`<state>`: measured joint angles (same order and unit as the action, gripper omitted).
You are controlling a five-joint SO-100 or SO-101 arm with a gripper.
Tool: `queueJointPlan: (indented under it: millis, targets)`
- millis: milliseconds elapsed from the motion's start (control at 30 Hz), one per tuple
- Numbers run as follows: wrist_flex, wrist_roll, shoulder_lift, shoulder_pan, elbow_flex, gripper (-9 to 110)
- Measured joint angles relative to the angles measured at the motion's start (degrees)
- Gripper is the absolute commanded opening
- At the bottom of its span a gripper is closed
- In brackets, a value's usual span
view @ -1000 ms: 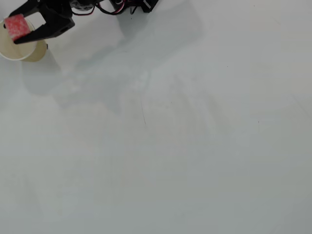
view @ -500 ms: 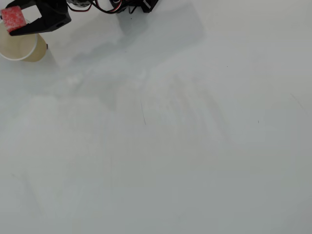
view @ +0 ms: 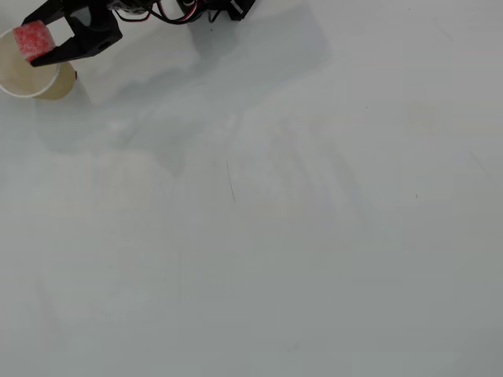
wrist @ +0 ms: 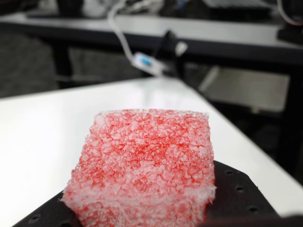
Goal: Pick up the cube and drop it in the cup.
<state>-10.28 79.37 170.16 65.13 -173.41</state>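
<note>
The red-pink speckled cube [view: 34, 40] sits between the black fingers of my gripper [view: 37, 41], which is shut on it at the top left of the overhead view. It hangs over the mouth of the cream-white cup [view: 20, 77], near the cup's far rim. The cup's tan outer wall shows below the fingers. In the wrist view the cube [wrist: 147, 165] fills the foreground, resting against a black finger [wrist: 236, 194]. The cup is out of the wrist view.
The white table [view: 275, 220] stretches wide to the right and below the cup. Red and black wires [view: 177, 9] and the arm's base sit along the top edge. In the wrist view the table edge [wrist: 246, 146] drops off at right, with dark furniture behind.
The gripper with the cube drew back toward the top left corner half a second ago, then came back right and down over the cup's mouth. The cup stayed put.
</note>
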Motion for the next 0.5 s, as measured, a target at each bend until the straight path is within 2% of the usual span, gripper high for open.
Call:
queueJointPlan:
  millis: [500]
  targets:
    - [-3.7,0.0,-0.5,0.1,0.0,0]
